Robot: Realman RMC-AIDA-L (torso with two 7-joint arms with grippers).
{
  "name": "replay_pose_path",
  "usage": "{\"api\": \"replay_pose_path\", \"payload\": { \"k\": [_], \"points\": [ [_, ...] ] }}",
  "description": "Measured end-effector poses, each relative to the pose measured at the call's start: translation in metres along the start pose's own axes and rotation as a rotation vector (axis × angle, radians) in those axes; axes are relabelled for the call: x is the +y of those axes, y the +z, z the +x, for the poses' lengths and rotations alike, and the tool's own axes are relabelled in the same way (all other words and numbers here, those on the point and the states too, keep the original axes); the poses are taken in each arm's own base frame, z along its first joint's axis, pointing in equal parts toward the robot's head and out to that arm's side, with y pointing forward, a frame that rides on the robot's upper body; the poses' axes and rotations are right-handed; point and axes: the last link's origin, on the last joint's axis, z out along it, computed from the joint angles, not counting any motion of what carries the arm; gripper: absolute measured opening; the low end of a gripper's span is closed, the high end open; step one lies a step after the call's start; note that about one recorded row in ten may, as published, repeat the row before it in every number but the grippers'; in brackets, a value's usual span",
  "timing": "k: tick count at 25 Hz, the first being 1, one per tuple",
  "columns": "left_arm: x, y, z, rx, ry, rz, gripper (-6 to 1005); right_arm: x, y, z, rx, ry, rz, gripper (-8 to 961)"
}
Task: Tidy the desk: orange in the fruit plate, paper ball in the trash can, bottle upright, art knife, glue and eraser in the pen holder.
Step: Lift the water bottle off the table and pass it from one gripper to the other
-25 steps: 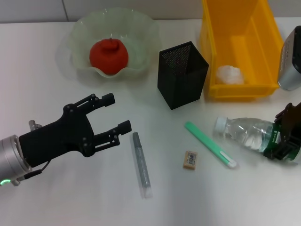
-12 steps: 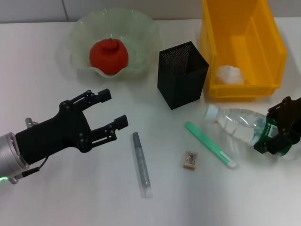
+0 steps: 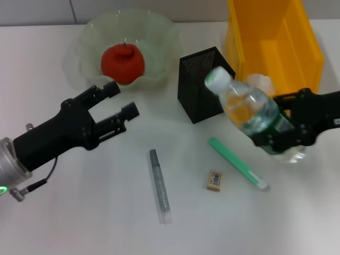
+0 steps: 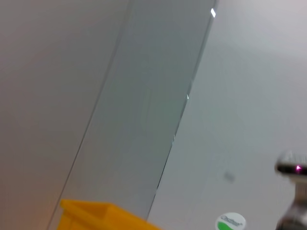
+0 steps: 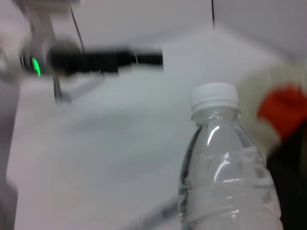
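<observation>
My right gripper [image 3: 280, 127] is shut on the lower, green-labelled part of the clear bottle [image 3: 244, 106], which hangs tilted above the table with its cap [image 3: 217, 78] towards the black mesh pen holder [image 3: 204, 85]. In the right wrist view the bottle [image 5: 225, 177] stands close up. The orange [image 3: 123, 62] lies in the pale-green fruit plate [image 3: 95, 32]. A bit of the paper ball [image 3: 260, 79] shows in the yellow trash can [image 3: 276, 32]. On the table lie the green art knife [image 3: 236, 162], the grey glue stick [image 3: 159, 186] and the tan eraser [image 3: 214, 179]. My left gripper [image 3: 122, 99] hovers open just in front of the plate.
The pen holder stands between the fruit plate and the trash can. The left wrist view catches a corner of the trash can [image 4: 96, 215] and the bottle's cap [image 4: 231, 222]. White table stretches along the front edge.
My right gripper has lifted the bottle off the table and swung it left, tipping it towards upright. The left arm has drifted back towards the fruit plate, still open.
</observation>
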Motion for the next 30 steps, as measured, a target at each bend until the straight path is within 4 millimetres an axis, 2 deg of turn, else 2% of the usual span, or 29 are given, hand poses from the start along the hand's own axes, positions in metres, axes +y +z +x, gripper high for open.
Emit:
{"api": "replay_pose_path", "payload": {
  "k": [3,4,8,10,14,15,30],
  "points": [
    [0.003,0.007,-0.001,0.030,-0.071,-0.012,786,0.005,0.017,0.005,-0.163,-0.003,-0.003,753],
    [0.004,0.009,-0.002,0.033,-0.088,-0.017,786,0.005,0.017,0.005,-0.163,-0.003,-0.003,753],
    [0.006,0.015,-0.003,0.038,-0.121,-0.030,785,0.014,0.039,0.006,-0.257,-0.010,-0.046,757],
    [0.010,0.028,-0.004,0.049,-0.160,-0.066,785,0.015,0.043,0.005,-0.267,-0.012,-0.060,758],
    [0.011,0.030,-0.004,0.050,-0.164,-0.071,784,0.019,0.055,0.003,-0.289,-0.015,-0.101,762],
    [0.012,0.036,-0.003,0.057,-0.175,-0.083,784,0.019,0.057,0.003,-0.291,-0.015,-0.106,762],
    [0.018,0.045,-0.005,0.085,-0.167,-0.097,782,0.025,0.079,0.001,-0.285,0.003,-0.161,775]
  ]
}}
